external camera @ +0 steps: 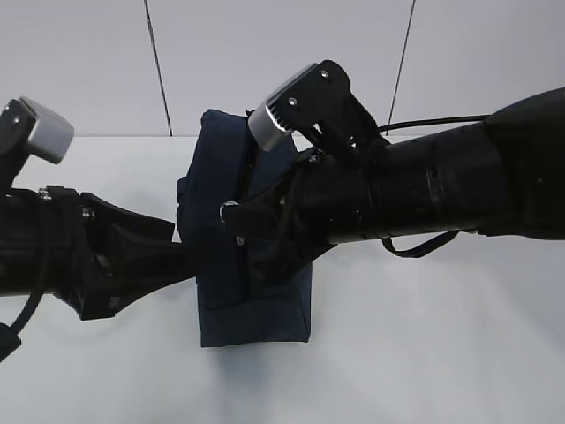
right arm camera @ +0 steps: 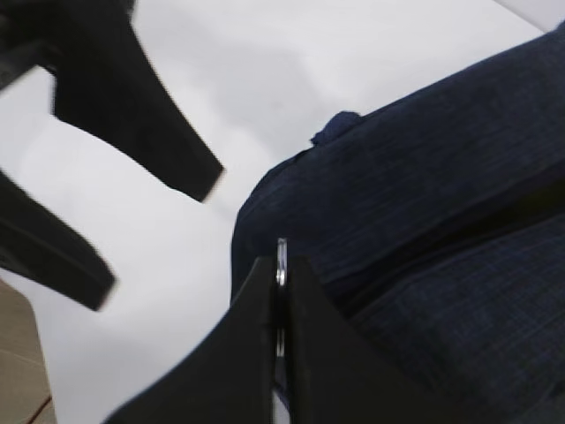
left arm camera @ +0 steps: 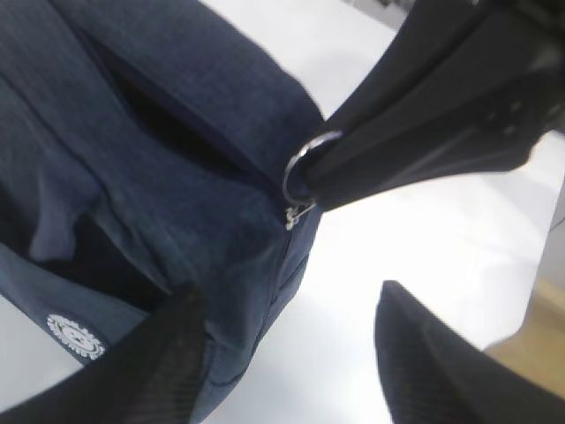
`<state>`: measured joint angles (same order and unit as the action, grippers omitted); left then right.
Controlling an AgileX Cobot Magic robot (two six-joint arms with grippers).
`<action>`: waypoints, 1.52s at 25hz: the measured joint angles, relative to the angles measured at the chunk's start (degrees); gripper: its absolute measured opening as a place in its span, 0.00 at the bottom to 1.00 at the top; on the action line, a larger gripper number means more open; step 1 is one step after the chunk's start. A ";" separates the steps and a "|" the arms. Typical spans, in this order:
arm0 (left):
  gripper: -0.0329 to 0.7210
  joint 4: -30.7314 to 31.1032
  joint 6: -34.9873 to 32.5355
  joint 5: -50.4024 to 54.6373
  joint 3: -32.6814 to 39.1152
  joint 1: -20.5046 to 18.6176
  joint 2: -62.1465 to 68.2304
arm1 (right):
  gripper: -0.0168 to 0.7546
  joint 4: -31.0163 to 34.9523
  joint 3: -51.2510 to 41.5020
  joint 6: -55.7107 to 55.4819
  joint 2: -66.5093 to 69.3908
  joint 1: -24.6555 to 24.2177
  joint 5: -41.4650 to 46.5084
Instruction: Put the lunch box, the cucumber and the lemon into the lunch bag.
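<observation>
Right gripper point(right arm camera: 279, 291) pinching the silver ring pull point(left arm camera: 305, 168)

I am clamping it at the corner of the lunch bag point(external camera: 252, 305) — standing on the tabletop point(external camera: 441, 353) — while my left gripper point(left arm camera: 291, 353) is hovering wide beside it.

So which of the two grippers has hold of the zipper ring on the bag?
The right gripper: its fingers are shut on the silver ring pull of the lunch bag. The left gripper stands open beside the bag, holding nothing.

Lab-like test bench: bare white table point(external camera: 441, 353), plain panelled wall point(external camera: 265, 53).
</observation>
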<state>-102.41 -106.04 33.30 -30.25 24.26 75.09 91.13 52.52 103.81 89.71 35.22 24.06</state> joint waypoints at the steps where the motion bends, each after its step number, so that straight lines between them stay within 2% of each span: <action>1: 0.64 0.00 -1.28 0.00 0.00 0.00 0.99 | 0.03 0.00 0.00 0.00 0.00 0.00 0.40; 9: 0.64 -0.13 -8.25 -0.19 0.00 -0.92 5.92 | 0.03 0.00 0.00 -0.29 0.00 0.00 2.47; 16: 0.64 -0.27 -8.60 1.43 0.00 -7.09 6.01 | 0.03 -0.10 0.00 -1.51 0.00 0.00 4.48; 27: 0.61 -0.27 -10.96 6.18 0.00 -7.50 6.32 | 0.03 -0.19 0.00 -2.13 0.00 0.00 6.36; 30: 0.53 -0.27 -11.06 7.88 0.00 -7.50 7.61 | 0.03 -0.19 0.00 -2.13 0.00 0.00 6.54; 33: 0.32 -0.27 -11.30 8.68 0.00 -7.50 8.60 | 0.03 -0.60 0.00 -2.13 0.00 0.00 6.63; 35: 0.14 -0.27 -11.52 8.82 0.00 -7.50 8.69 | 0.03 -1.03 0.00 -2.23 0.00 0.00 6.77; 36: 0.09 -0.27 -11.63 8.82 0.00 -7.50 8.69 | 0.03 -1.32 0.00 -2.23 0.00 0.00 6.76; 38: 0.05 -0.27 -11.64 8.82 0.00 -7.50 8.69 | 0.03 -2.06 0.00 -2.23 0.00 0.00 6.76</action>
<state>-102.68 -117.69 42.12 -30.25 16.75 83.77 89.08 52.52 101.58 89.71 35.22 30.82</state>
